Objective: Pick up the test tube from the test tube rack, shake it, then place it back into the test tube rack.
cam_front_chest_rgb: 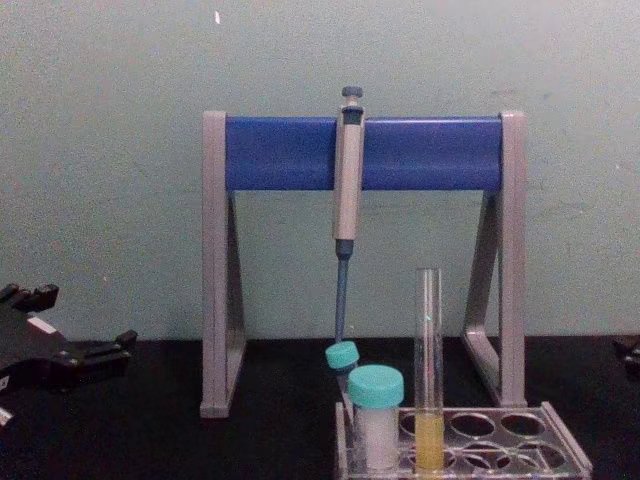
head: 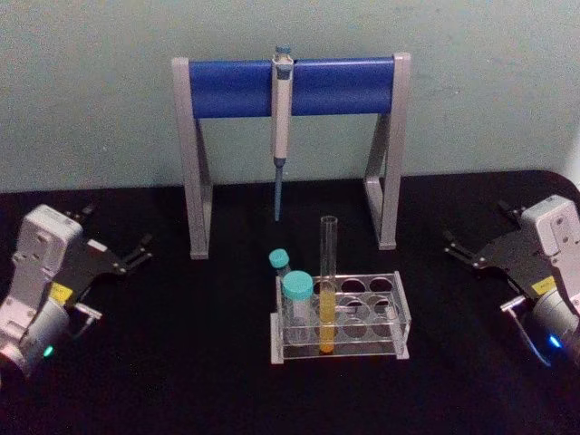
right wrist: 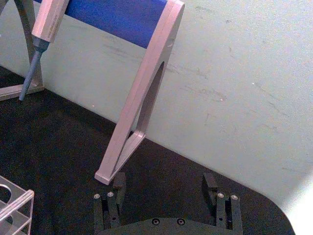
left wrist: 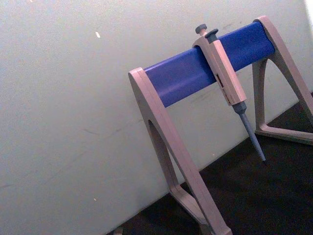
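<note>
I think the job had not begun. The test tube (head: 327, 281) stood straight up in the test tube rack (head: 400, 317), in the middle of the table (head: 181, 372), not yet lifted, shaken or put back. The left pincer (head: 116, 231) sat far to the left, fingers apart, holding nothing. The right pincer (head: 480, 231) sat far to the right, apart and empty too. I counted one tall tube, one rack, two teal-capped tubes (head: 297, 288), one pipette (head: 282, 118) and one stand (head: 236, 88).
</note>
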